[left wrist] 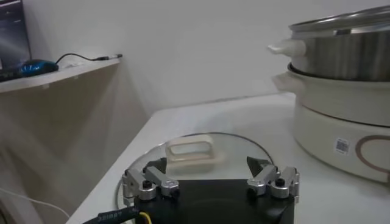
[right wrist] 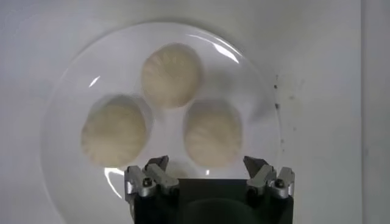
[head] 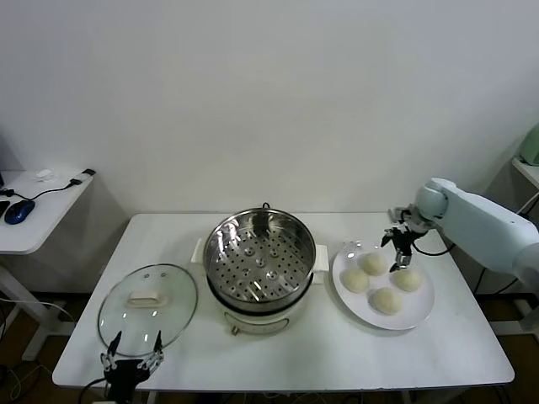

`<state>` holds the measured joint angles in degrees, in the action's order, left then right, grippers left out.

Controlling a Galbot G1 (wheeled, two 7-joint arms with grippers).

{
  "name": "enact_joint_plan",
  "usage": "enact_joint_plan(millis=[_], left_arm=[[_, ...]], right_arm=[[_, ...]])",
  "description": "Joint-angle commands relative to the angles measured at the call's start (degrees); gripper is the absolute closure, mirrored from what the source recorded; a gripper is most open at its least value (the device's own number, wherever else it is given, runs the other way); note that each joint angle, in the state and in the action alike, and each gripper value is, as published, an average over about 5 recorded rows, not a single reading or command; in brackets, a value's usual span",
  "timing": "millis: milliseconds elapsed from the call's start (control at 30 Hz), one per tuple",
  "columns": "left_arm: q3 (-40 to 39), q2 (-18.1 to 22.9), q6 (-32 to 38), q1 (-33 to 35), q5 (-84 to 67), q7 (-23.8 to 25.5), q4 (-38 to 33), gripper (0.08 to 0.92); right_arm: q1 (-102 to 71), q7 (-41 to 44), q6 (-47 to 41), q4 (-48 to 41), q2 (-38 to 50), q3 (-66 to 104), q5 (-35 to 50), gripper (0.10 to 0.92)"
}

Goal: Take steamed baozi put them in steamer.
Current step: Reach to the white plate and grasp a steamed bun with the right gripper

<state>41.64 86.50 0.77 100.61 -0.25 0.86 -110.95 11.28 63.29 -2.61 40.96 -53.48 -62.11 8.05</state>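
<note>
Four pale baozi lie on a white plate (head: 421, 313) right of the steamer (head: 259, 257): one at the back (head: 374, 263), one left (head: 354, 280), one right (head: 408, 279), one in front (head: 385, 300). The steamer's perforated tray holds nothing. My right gripper (head: 397, 249) hovers open and empty just above the back of the plate. In the right wrist view three baozi show, the nearest (right wrist: 212, 133) just ahead of my open right gripper (right wrist: 206, 163). My left gripper (head: 132, 347) is open and parked at the table's front left, by the lid.
A round glass lid (head: 147, 305) with a white handle lies flat on the table left of the steamer; it also shows in the left wrist view (left wrist: 190, 152). A side desk (head: 34, 210) with a mouse stands at far left.
</note>
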Motion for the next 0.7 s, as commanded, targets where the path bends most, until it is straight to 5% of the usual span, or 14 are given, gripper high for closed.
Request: enact_joint_plan(millis=[33, 400, 700], left_arm=[[-0.3, 0.2, 0.2, 0.2, 0.6, 0.0, 0.0, 0.177], [-0.7, 0.2, 0.4, 0.8, 0.9, -0.3, -0.4, 0.177], [-0.7, 0.2, 0.1, 1.1, 0.9, -0.3, -1.3, 0.177]], right_arm=[[-1.3, -0.6, -1.4, -4.9, -3.7, 0.9, 0.0, 0.203], [-1.7, -0.6, -3.1, -6.3, -5.7, 0.5, -0.6, 0.212], [-1.5, -0.4, -3.4, -5.9, -5.7, 0.7, -0.6, 0.396]])
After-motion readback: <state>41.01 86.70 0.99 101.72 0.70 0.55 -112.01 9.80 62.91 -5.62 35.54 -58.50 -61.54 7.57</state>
